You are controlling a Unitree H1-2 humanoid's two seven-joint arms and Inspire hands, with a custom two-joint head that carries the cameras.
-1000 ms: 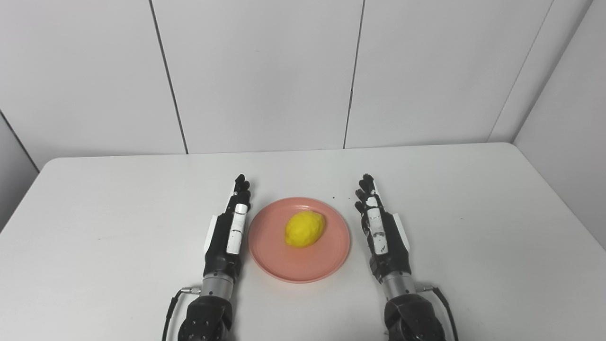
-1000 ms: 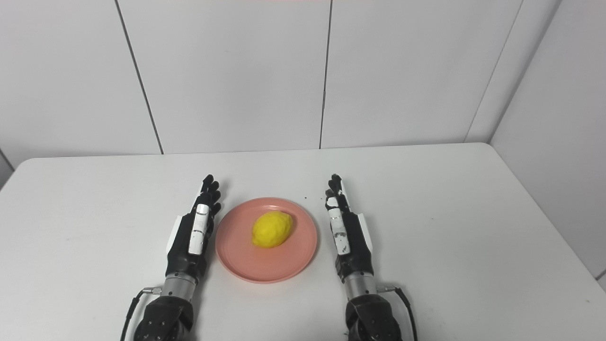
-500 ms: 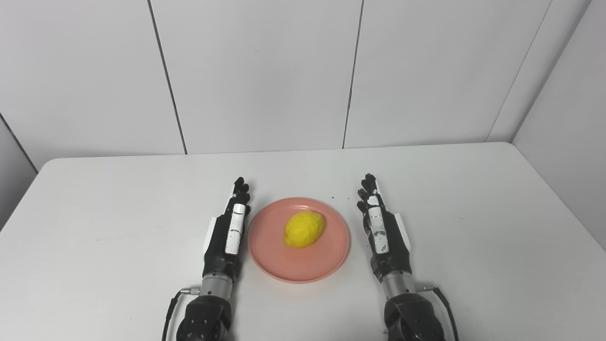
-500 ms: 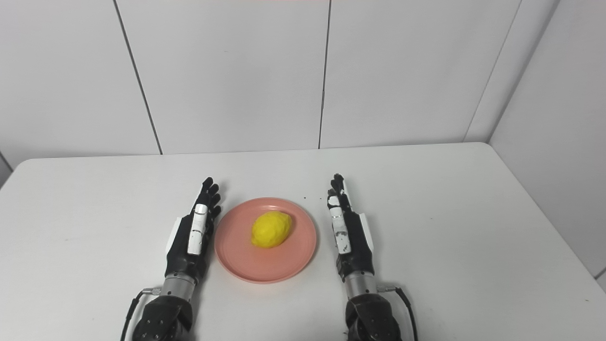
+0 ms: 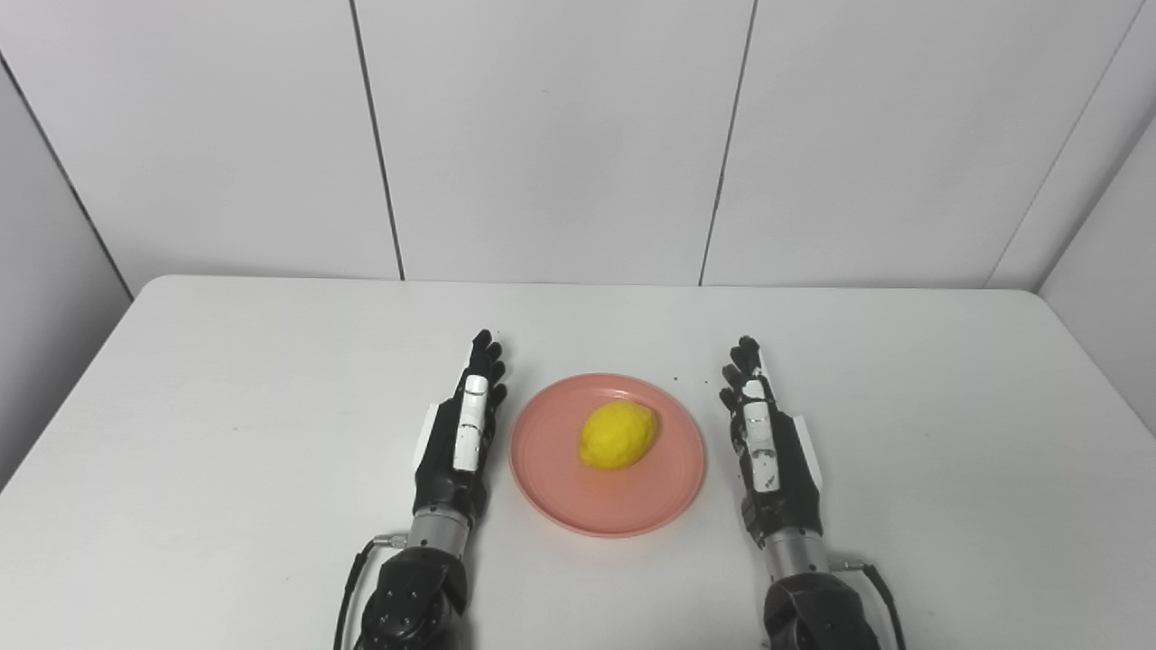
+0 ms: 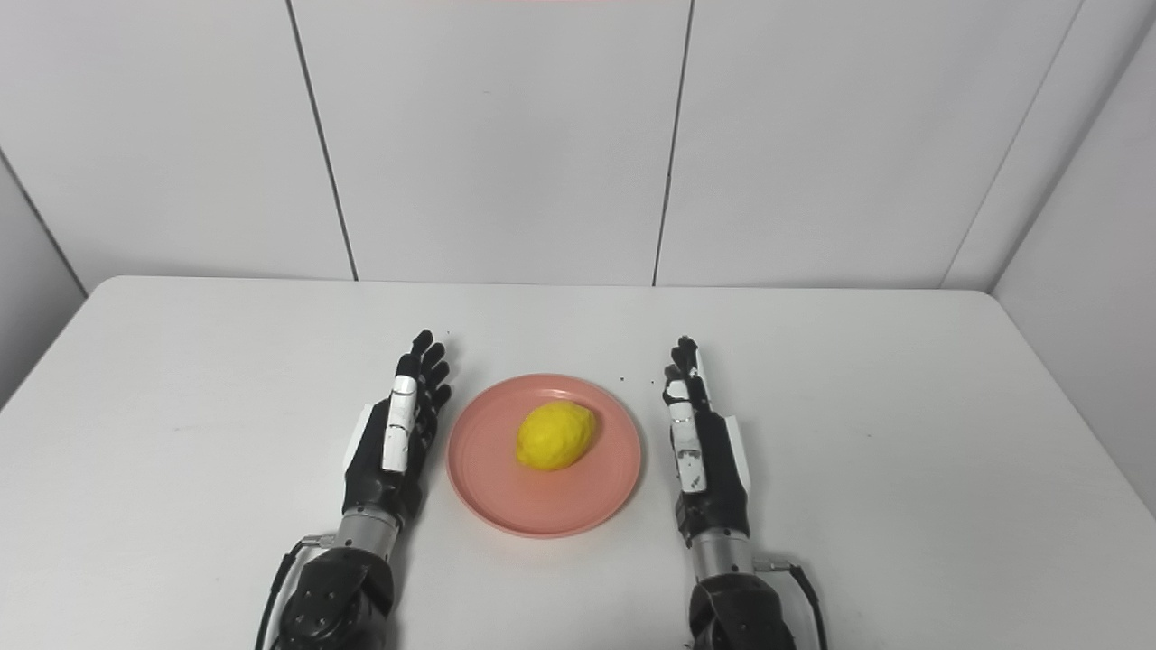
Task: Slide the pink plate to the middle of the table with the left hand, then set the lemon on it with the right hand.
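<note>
On the white table [image 5: 226, 433], the left hand [image 5: 459, 435] lies just beside the left rim of the pink plate [image 5: 551, 487], its arm coming up from the bottom edge. The hand holds nothing; its fingers [image 5: 488, 357] are stretched out straight and a little spread, pointing away from the robot toward the back wall [image 5: 551, 135], with the thumb edge turned up. Whether it touches the plate's rim cannot be told; in the right eye view a narrow strip of table shows between them. The plate sits near the middle of the table, flat, closer to the front edge than to the wall. The lemon [image 5: 618, 435] lies on the plate, a little behind and to the right of the plate's centre. Its long axis runs on a slant, from the near left to the far right, and the narrower tip points to the near left. A few small dark specks [image 5: 686, 377] mark the table just behind the plate's right side. The right hand [image 5: 769, 442] lies to the right of the plate, clearly apart from its rim, empty as well, with its fingers extended and slightly parted, pointing toward the wall.
</note>
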